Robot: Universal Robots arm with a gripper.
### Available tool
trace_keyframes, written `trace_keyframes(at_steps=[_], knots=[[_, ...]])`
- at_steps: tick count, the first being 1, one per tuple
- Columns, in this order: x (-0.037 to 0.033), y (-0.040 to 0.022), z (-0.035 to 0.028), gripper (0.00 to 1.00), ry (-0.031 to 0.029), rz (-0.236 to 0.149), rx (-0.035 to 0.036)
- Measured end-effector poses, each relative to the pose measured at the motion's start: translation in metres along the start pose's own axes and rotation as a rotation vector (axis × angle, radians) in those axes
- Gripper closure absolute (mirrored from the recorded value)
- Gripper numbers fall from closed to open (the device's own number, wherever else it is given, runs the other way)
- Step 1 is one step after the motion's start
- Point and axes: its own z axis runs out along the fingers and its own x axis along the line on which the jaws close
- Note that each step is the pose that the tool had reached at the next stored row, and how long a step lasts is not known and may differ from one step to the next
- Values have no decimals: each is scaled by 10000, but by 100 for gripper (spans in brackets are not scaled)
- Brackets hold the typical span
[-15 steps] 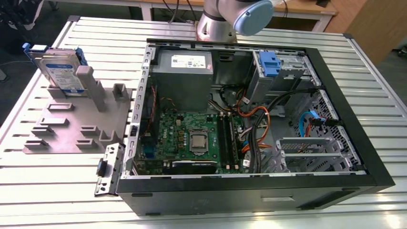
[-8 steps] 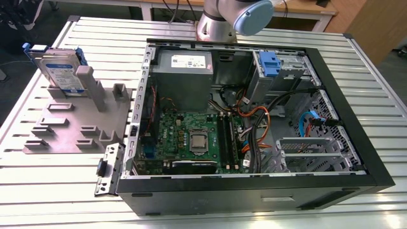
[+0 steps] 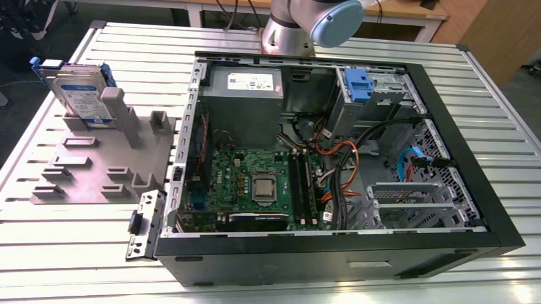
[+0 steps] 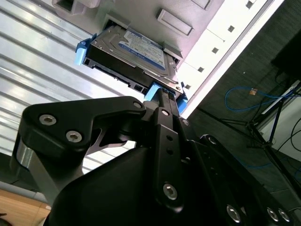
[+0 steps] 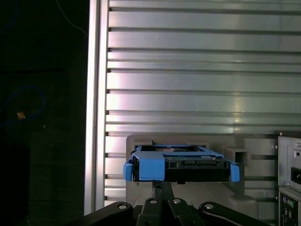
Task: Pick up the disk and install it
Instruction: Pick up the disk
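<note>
The disk (image 3: 78, 88) stands on edge in the grey slotted tray (image 3: 93, 171) at the exterior view's left, silver with a white-and-blue label and a blue frame. Nothing touches it there. In the first wrist view I look at the disk (image 5: 181, 162) edge-on, with my gripper (image 5: 162, 187) in line with its middle, fingers together and holding nothing. In the second wrist view the gripper (image 4: 162, 96) points at the blue-framed end of the disk (image 4: 136, 49). How far the tips are from it I cannot tell.
An open black computer case (image 3: 338, 244) lies on the slatted metal table (image 3: 50, 253), right of the tray. A blue drive bay bracket (image 3: 358, 85) sits at its far corner, with orange and blue cables nearby. The arm's elbow (image 3: 325, 19) is behind the case.
</note>
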Motion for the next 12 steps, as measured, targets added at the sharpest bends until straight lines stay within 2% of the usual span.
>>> trace_keyframes(at_steps=[4,12], knots=[[0,0,0,89,3,-76,-1],[0,0,0,89,20,-474,-3]])
